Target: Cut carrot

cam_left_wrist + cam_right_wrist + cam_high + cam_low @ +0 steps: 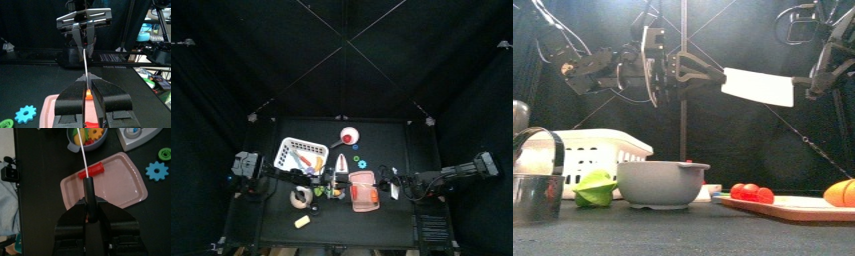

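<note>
The right gripper [90, 203] pinches a white-bladed knife [85, 155] directly above the uncut orange carrot piece [90, 171] on the pink plastic board [123, 183]; cutting remains.

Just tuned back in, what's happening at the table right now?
The right end effector grips a knife by its black handle, in the air over the pink cutting board. An orange-red piece, likely the carrot, lies on the board. The left end effector is raised at the blade's far end; contact with the blade is unclear.

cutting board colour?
Pink cutting board, clearest in the right wrist view.
</note>
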Controlling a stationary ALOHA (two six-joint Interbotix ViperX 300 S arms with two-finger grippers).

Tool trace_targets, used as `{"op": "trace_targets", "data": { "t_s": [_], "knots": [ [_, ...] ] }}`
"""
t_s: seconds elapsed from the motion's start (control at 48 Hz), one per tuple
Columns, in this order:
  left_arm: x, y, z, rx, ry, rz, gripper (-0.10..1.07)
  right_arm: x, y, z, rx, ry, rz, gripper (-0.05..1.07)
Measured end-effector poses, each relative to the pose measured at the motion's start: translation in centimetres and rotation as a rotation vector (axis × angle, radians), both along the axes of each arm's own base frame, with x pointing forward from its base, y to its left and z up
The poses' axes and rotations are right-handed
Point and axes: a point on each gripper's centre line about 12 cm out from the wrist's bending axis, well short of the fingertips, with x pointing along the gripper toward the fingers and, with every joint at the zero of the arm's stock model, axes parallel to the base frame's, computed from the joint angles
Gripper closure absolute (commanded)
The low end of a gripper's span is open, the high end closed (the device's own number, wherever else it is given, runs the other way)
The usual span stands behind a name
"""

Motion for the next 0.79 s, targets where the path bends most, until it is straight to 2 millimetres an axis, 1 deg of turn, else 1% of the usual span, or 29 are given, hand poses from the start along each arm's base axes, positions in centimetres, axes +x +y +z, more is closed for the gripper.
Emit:
{"op": "trace_targets", "data": {
  "t_s": [0.125,0.292,0.5,0.604,0.792],
  "knots": [
    [0.7,-0.7,-0.8,-0.008,0.032,-0.016,0.46,0.0,0.0,-0.3,0.001,0.022,-0.002,0.58],
    [1.6,-1.4,-1.2,0.018,0.044,-0.054,0.45,0.0,0.1,-0.5,-0.008,0.036,0.002,0.58],
    [2.3,-1.5,-1.5,0.016,0.043,-0.062,0.47,0.0,0.2,-0.6,-0.007,0.039,0.009,0.58],
    [2.6,-1.3,-1.7,-0.003,0.045,-0.037,0.51,-0.1,0.5,-0.6,-0.001,0.043,0.015,0.58],
    [3.2,-0.9,-2.5,-0.096,0.064,0.050,0.67,-0.3,0.5,-0.8,0.008,0.068,0.012,0.58]
  ]
}}
